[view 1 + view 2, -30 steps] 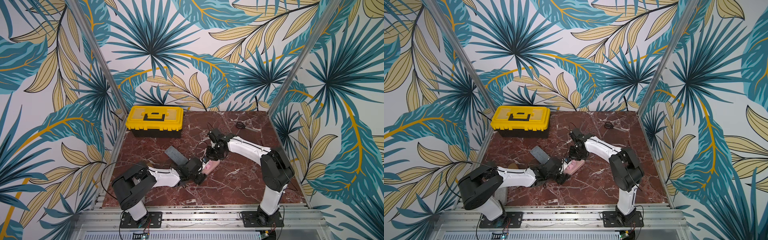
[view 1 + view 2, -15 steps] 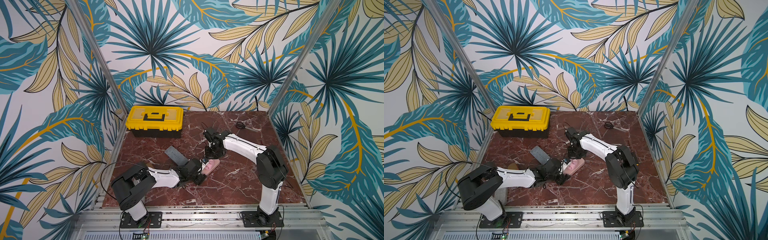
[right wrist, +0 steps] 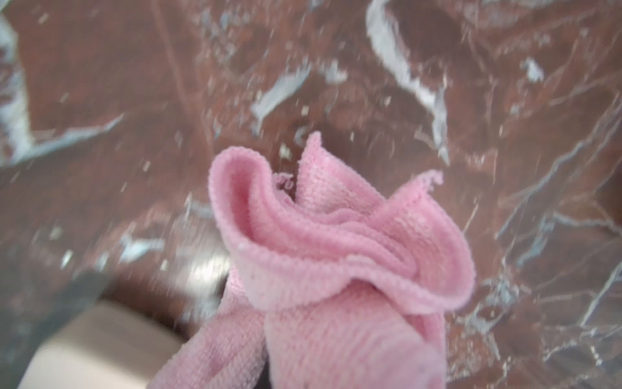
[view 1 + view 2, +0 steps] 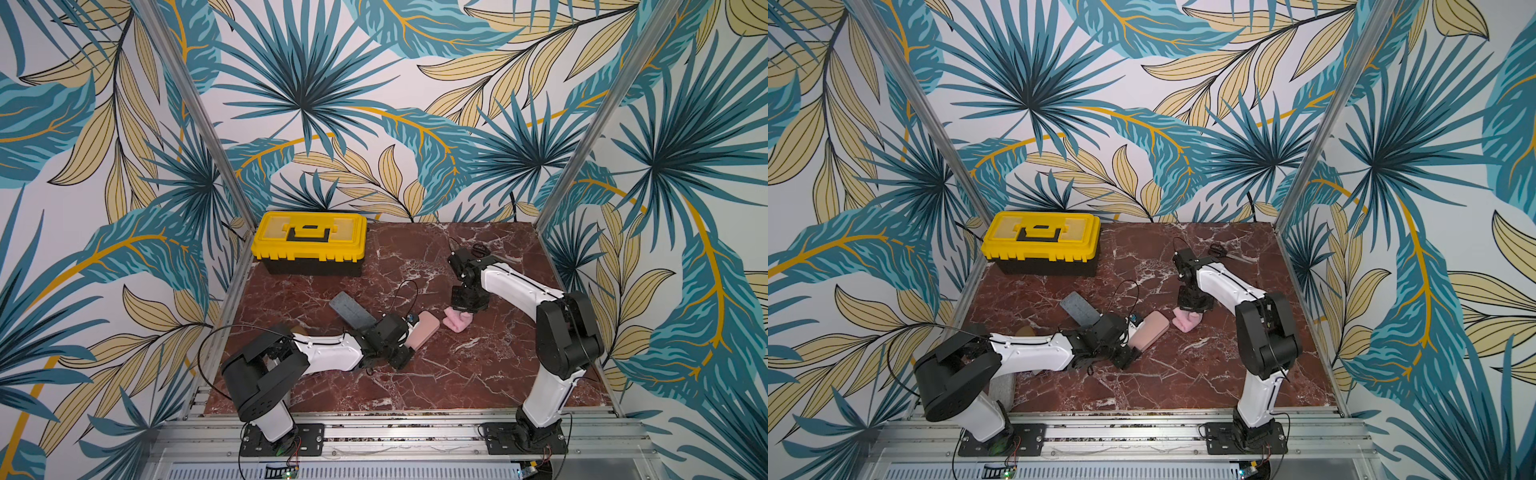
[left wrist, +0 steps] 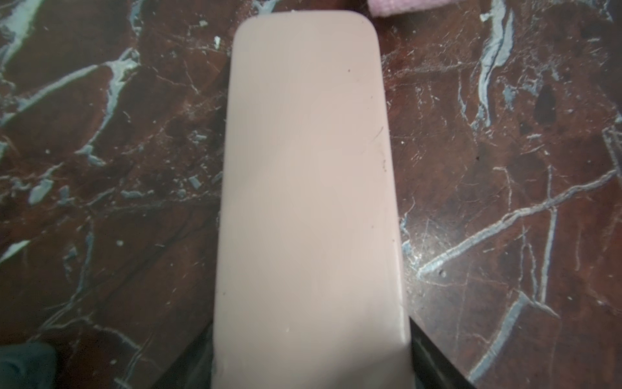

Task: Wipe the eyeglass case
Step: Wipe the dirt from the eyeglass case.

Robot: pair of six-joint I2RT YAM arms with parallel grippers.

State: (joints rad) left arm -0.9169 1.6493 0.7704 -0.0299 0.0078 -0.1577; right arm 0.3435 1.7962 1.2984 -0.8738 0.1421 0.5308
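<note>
The eyeglass case point(image 4: 423, 330) is at the middle of the worktop point(image 4: 457, 374), its left end clamped in the left claw point(image 4: 409, 334). The pink cloth point(image 4: 456, 322) — pinched tight in the right claw point(image 4: 461, 311) — has moved off it to the right; this stroke seems finished.

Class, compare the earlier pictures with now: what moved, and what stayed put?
The right pincer, shut on the pink cloth, moved it from over the eyeglass case toward the robot's right; the cloth is now beside the case. The left pincer kept its grip on the case; the yellow toolbox stayed put.
</note>
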